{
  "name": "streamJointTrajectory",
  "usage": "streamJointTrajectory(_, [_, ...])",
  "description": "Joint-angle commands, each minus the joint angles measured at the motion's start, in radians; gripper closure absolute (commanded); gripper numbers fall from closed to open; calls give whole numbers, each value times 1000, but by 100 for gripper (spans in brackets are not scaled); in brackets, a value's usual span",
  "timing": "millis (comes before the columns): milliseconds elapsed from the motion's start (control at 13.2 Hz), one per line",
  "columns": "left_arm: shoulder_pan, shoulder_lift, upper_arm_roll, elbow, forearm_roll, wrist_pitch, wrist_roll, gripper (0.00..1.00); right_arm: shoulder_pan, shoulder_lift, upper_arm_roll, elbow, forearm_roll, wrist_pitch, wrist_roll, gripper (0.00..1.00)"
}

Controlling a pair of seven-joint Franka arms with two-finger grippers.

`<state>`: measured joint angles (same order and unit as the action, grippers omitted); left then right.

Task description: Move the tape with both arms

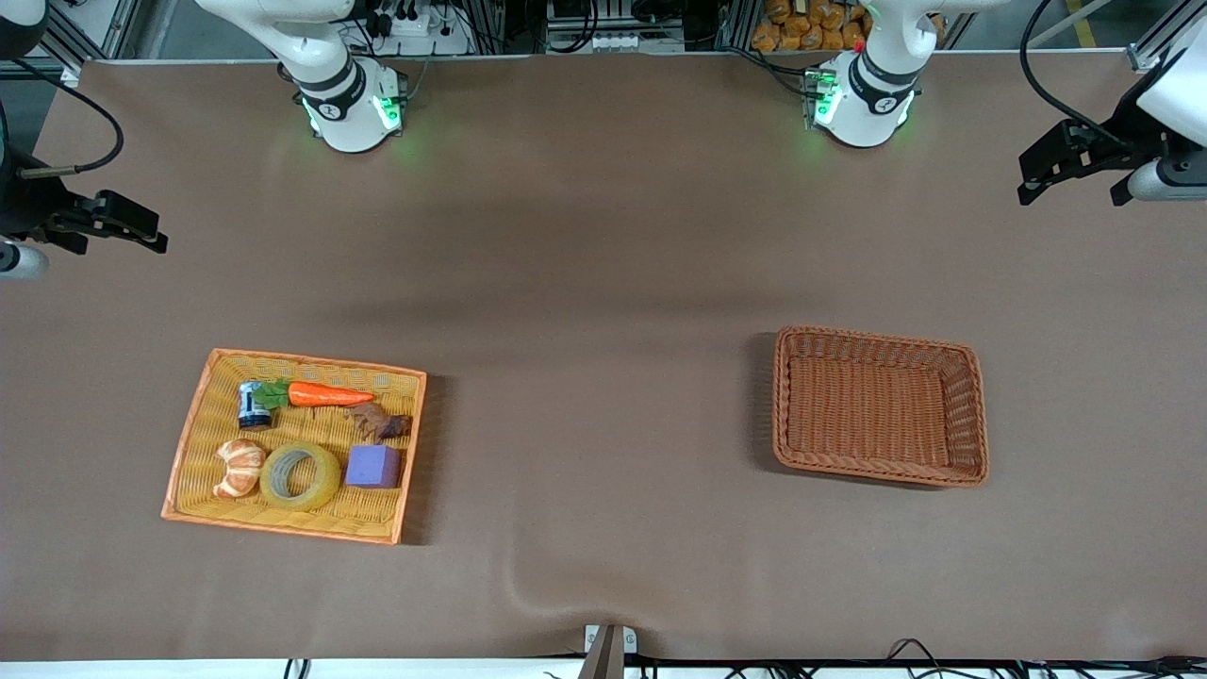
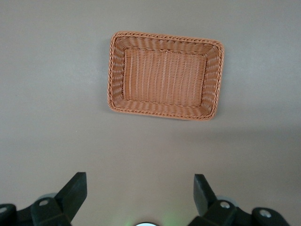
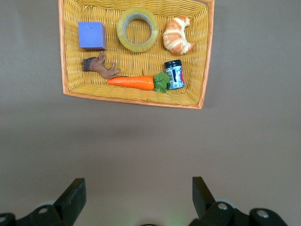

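The tape (image 1: 300, 476), a yellowish translucent ring with a grey-white core, lies flat in the yellow wicker tray (image 1: 283, 356) between a croissant (image 1: 239, 468) and a purple cube (image 1: 372, 466). It also shows in the right wrist view (image 3: 137, 29), in the tray (image 3: 136, 100). My right gripper (image 1: 121, 231) is open and empty, high over bare table at the right arm's end, its fingers spread wide (image 3: 138, 183). My left gripper (image 1: 1072, 189) is open and empty, high over bare table at the left arm's end (image 2: 141, 181).
The tray also holds a toy carrot (image 1: 325, 394), a small dark can (image 1: 253, 405) and a brown toy figure (image 1: 379, 422). An empty brown wicker basket (image 1: 877, 335) stands toward the left arm's end; the left wrist view shows it too (image 2: 164, 114). Brown cloth covers the table.
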<state>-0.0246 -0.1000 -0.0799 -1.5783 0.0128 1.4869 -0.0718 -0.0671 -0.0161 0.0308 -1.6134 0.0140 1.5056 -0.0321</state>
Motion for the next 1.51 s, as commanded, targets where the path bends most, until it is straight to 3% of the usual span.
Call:
streamJointTrajectory(0, [5, 11, -3, 27, 15, -19, 18, 0, -11, -18, 11, -11, -9, -19, -8, 0])
streamJointTrajectory(1434, [-9, 39, -4, 32, 24, -16, 14, 0, -25, -1, 9, -58, -6, -5, -6, 0])
